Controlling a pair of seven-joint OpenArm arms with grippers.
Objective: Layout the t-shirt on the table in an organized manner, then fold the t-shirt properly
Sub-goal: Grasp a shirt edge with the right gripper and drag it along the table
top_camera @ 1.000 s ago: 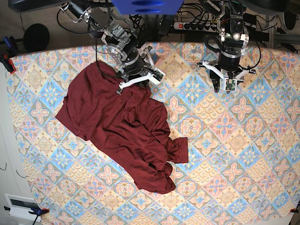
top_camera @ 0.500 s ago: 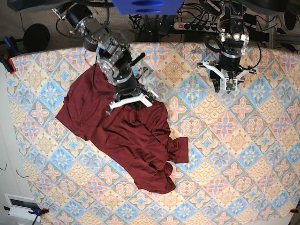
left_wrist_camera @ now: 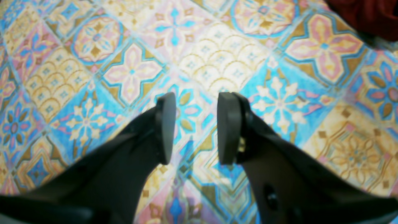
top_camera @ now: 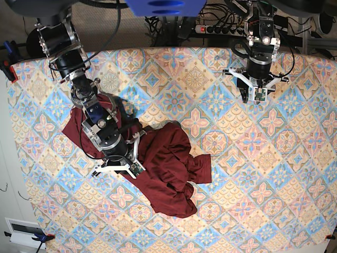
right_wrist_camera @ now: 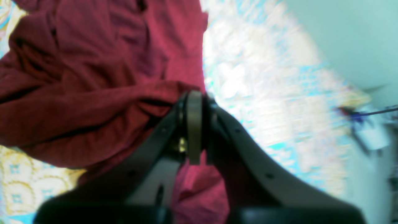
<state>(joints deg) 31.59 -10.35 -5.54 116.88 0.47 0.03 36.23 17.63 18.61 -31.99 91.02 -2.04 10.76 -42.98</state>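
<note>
Since 1 s ago the right gripper [top_camera: 117, 164] has swung from the counter's [top_camera: 295, 158] far edge to mid-left, dragging the t-shirt [top_camera: 163, 168] w/ it, jaws clenched on a fold. Shirt now bunched left of centre, long axis approx diagonal, far-left to near-centre. Left gripper [left_wrist_camera: 195, 127] unchanged, jaws released, empty over bare cloth.

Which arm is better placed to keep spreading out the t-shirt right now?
The right. The right gripper is shut on the t-shirt, over the bunched cloth. The left gripper hangs open over bare table, well away from it.
</note>
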